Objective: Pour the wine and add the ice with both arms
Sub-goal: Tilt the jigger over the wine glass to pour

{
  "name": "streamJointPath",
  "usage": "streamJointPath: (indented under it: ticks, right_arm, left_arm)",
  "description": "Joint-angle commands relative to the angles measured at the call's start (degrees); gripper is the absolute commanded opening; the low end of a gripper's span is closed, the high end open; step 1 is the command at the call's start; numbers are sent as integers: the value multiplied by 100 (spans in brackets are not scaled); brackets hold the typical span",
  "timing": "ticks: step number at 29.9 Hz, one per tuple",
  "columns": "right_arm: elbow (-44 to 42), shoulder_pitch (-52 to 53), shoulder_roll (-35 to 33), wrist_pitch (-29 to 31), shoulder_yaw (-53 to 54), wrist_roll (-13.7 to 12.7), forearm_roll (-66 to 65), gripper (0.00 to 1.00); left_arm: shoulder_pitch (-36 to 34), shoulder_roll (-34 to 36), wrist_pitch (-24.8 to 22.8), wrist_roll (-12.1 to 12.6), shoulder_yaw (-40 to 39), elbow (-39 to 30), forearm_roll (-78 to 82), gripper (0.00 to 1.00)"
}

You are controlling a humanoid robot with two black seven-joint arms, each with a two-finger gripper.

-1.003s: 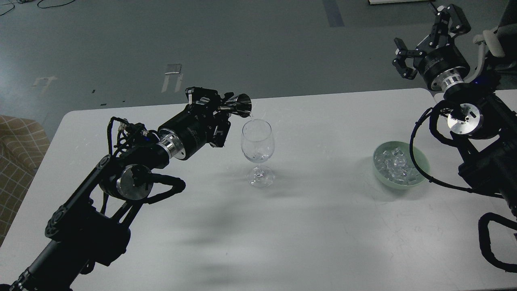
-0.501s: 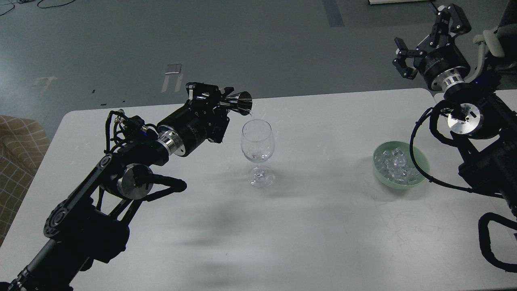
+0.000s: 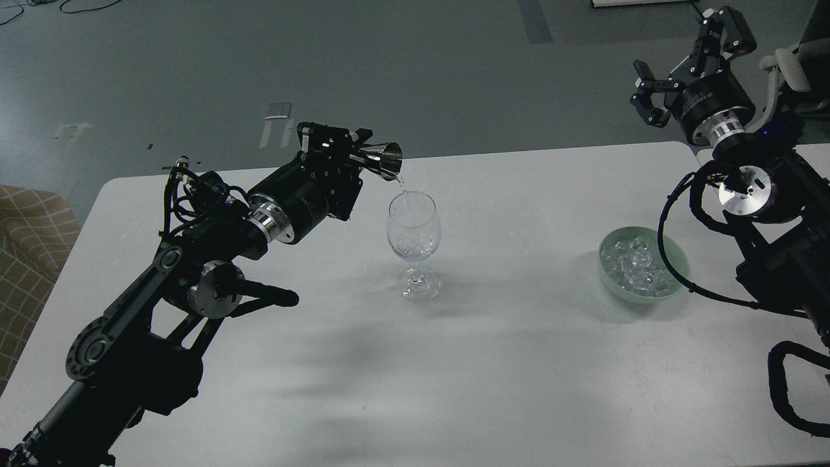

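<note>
A clear stemmed wine glass (image 3: pixel 414 243) stands upright near the middle of the white table (image 3: pixel 506 363). My left gripper (image 3: pixel 353 150) is shut on a silver metal jigger (image 3: pixel 381 159), tipped on its side with its mouth just above the left of the glass rim. A thin clear stream falls from it into the glass. Ice (image 3: pixel 637 264) lies as clear cubes in a pale green bowl (image 3: pixel 674 256) at the right. My right gripper (image 3: pixel 681 55) hangs open and empty, high above the table's far right corner, well away from the bowl.
A checked tan seat (image 3: pixel 29 246) shows at the left edge beside the table. Grey floor lies beyond the table's far edge. A second white surface (image 3: pixel 814 152) adjoins the table at the far right, behind my right arm.
My left arm has lifted and drawn slightly left, raising the jigger a little above the glass rim. The right arm has stayed where it was.
</note>
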Motion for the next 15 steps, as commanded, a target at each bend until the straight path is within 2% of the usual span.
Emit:
streamJointPath:
  ticks: [1, 15]
  right_arm:
    - [0, -1, 0, 0, 0, 0, 1, 100]
    - [0, -1, 0, 0, 0, 0, 1, 100]
  left_arm:
    - [-8, 62, -102, -91, 0, -3, 217, 9]
    - [-16, 71, -200, -83, 9, -178, 744, 9]
